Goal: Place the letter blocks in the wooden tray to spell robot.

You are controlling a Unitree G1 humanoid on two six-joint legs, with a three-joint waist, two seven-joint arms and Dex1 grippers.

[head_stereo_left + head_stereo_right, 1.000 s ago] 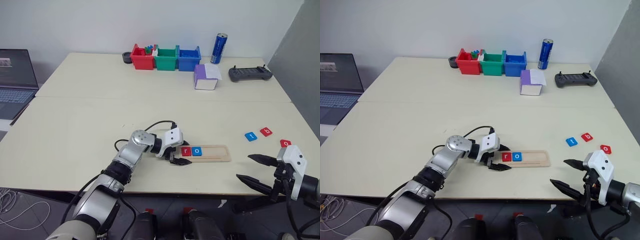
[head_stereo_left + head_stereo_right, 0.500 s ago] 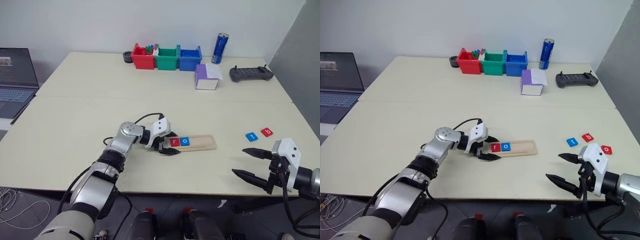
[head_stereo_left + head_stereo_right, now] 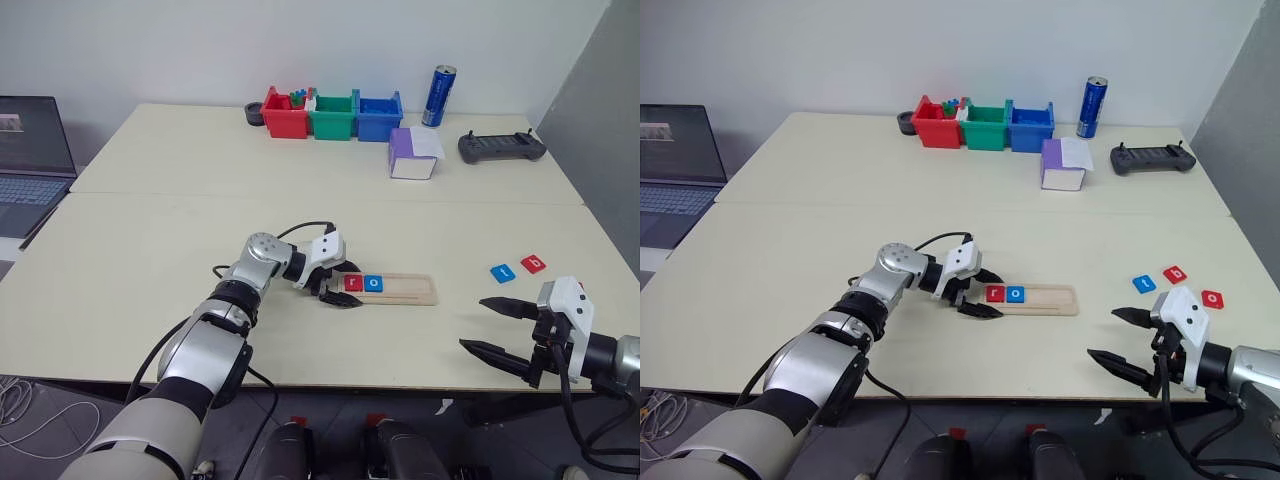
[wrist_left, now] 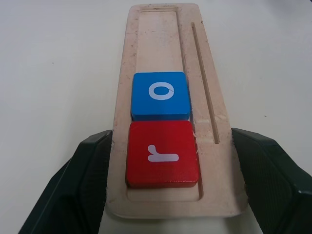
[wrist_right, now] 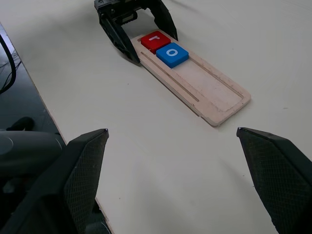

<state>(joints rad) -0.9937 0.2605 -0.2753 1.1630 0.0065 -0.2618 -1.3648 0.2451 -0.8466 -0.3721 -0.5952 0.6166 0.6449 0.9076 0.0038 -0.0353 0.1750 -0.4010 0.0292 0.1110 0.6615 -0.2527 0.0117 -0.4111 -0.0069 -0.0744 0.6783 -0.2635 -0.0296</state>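
Tray (image 3: 400, 289) lies near the front edge of the tabletop (image 3: 200, 230), a little right of the middle, its long side running along that edge. Left gripper (image 4: 165, 170) has its two fingers straddling the tray's left end, one pressed against each long side, so it is clamped on the wood itself; that grip looks meant to steady or shift the strip, not to lift a tile. Red r (image 4: 162, 153) sits in the end slot between those fingers and blue o (image 4: 160, 95) touches it in the next slot; the three slots beyond are bare, so the word is two letters along. Blue t (image 3: 502, 272), red b (image 3: 533, 264) and red o (image 3: 1211, 298) lie loose in a cluster toward the right edge, well apart from the tray. Right gripper (image 3: 497, 328) hangs just inside the front edge near the right corner, fingers spread wide and holding nothing, close to those tiles, likely so that it can fetch b next.
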